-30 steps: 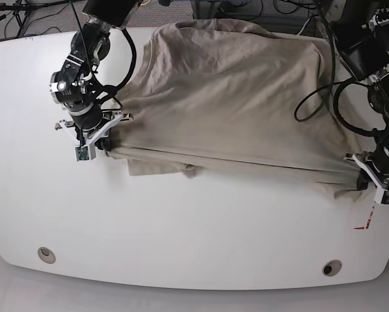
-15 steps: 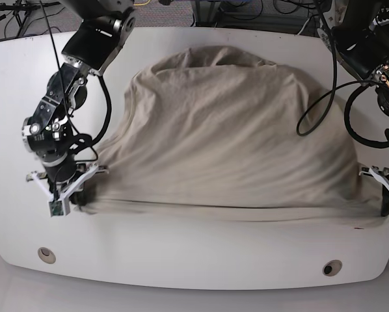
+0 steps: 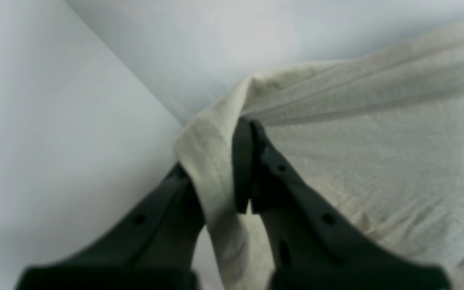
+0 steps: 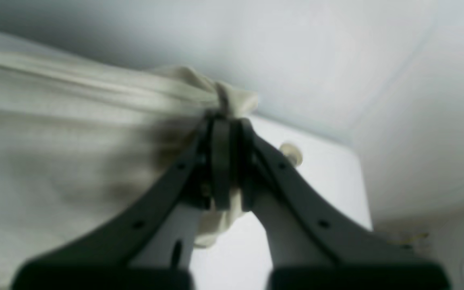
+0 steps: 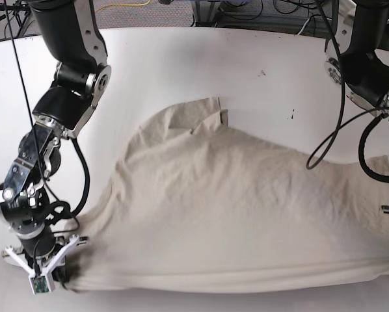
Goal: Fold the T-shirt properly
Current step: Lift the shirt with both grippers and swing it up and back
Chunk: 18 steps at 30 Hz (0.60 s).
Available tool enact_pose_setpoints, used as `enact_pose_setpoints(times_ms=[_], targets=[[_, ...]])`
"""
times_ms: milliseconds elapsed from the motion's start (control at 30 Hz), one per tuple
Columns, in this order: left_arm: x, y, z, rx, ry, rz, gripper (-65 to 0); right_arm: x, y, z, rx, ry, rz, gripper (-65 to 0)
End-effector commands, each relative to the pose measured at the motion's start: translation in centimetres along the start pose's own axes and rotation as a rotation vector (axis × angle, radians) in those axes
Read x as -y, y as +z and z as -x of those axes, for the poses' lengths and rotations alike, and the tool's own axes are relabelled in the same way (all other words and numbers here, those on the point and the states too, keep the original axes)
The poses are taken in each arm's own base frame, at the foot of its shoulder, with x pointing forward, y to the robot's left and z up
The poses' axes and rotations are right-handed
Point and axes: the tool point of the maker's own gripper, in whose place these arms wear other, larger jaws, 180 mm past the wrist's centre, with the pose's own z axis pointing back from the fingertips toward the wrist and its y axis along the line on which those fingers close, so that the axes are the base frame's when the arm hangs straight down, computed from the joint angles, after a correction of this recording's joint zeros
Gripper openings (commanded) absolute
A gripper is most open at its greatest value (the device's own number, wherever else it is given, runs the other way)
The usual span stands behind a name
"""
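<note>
So far no fold shows: the T-shirt (image 5: 246, 214) is held up, spread and wrinkled, over the white table (image 5: 181, 71), its near edge stretched in the air. The right hand (image 4: 226, 161) is clamped on one bunched corner, the left hand (image 3: 246, 169) on the other. By my reading this is only the spreading stage; every fold is yet to be made.

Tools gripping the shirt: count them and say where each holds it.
2. The right tool pinches a bunched corner of the shirt up above the table; the left tool clamps a folded edge at the opposite end.
</note>
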Motion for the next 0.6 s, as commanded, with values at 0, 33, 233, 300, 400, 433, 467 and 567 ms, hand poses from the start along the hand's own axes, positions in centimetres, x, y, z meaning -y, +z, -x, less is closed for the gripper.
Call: enact_pose_setpoints(times_ms=[0,33,233,300,400,433,467,567], targets=[[-2.5,0.7,-4.7,0.103,-0.002,-0.071,-65.0,2.9,0.6,-5.5,0.108,0.028,0.066,-65.0],[-3.0,0.8,-5.5,0.119,0.002,-0.082,-65.0,3.2,0.6,-6.4,0.12,0.033,0.069,-65.0],[-6.0,2.3,-11.4,0.224,0.024,-0.154,-65.0,4.9,0.6,-13.2,0.203,0.079,0.08,-65.0],[-6.4,2.8,-12.9,0.255,0.02,-0.163,-65.0,5.4,0.9,-15.1,0.227,0.095,0.088,-65.0],[-6.6,3.3,-14.8,0.298,0.008,-0.17,-65.0,6.1,1.6,-17.8,0.262,0.118,0.101,-65.0],[-6.6,3.4,-15.4,0.31,0.002,-0.17,-65.0,6.3,1.8,-18.6,0.273,0.125,0.107,-65.0],[-6.6,3.5,-15.7,0.317,-0.001,-0.171,-65.0,6.5,2.0,-19.0,0.279,0.129,0.109,-65.0],[-6.5,3.7,-16.5,0.333,0.005,-0.17,-65.0,6.9,2.4,-20.3,0.29,0.156,0.119,-65.0]])
